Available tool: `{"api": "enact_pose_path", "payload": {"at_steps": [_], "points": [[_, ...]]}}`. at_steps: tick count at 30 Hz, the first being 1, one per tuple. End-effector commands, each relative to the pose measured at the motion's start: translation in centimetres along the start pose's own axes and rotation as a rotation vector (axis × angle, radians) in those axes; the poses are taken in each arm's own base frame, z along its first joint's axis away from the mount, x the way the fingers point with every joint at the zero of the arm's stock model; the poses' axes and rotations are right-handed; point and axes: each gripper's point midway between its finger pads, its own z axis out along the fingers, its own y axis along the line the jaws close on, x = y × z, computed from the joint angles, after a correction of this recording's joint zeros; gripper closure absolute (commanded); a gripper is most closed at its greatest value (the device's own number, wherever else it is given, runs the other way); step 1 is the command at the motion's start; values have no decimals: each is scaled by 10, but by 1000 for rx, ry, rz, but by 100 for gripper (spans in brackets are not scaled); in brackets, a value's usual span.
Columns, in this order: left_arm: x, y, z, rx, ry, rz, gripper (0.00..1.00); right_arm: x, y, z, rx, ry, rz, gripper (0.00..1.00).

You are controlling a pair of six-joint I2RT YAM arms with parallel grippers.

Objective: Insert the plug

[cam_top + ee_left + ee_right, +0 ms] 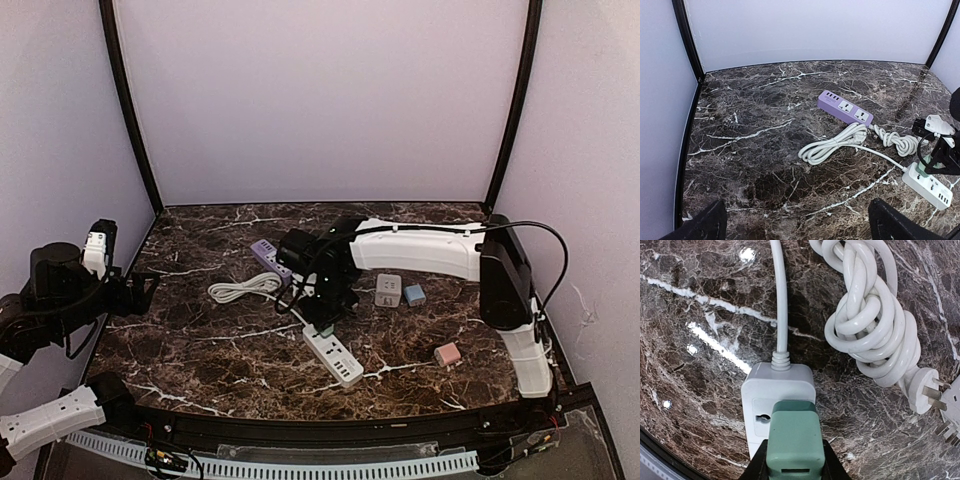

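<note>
Overhead, the right gripper hangs at frame centre over the cord end of the white power strip. The strip's long axis runs from there toward the lower right. The left gripper sits far off at the left edge, so the right arm is much nearer.

From the left wrist, its own fingers stand wide apart in the bottom corners, holding nothing.

From the right wrist, the fingers are clamped on the green plug at bottom centre. It is pressed against the strip's first socket, just below where the cord enters. Whether its pins are seated I cannot tell.
</note>
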Motion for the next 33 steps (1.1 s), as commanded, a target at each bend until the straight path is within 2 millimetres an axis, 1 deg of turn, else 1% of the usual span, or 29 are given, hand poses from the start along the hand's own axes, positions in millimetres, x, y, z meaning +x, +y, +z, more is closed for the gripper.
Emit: {"api": "enact_pose_path", "payload": {"at_steps": [1,12,18,22,27,30,33], "points": [[1,1,2,-8,-2,0,1,12,-7,26,65,69,-5,100],[1,1,3,-9,1,1,1,22,-11,52,100,126,8,100],[1,2,3,-12,1,-1,1,20,-11,53,101,110,22,100],[1,2,2,-14,-1,-1,1,17,-6,43,81,84,32,100],[1,2,3,-13,0,-1,1,9,-3,21,63,37,48,99],[1,1,3,-11,2,0,1,1,-2,2,52,-6,60,91],[1,1,3,-12,1,-1,1,-7,-1,-18,36,-42,70,73]]}}
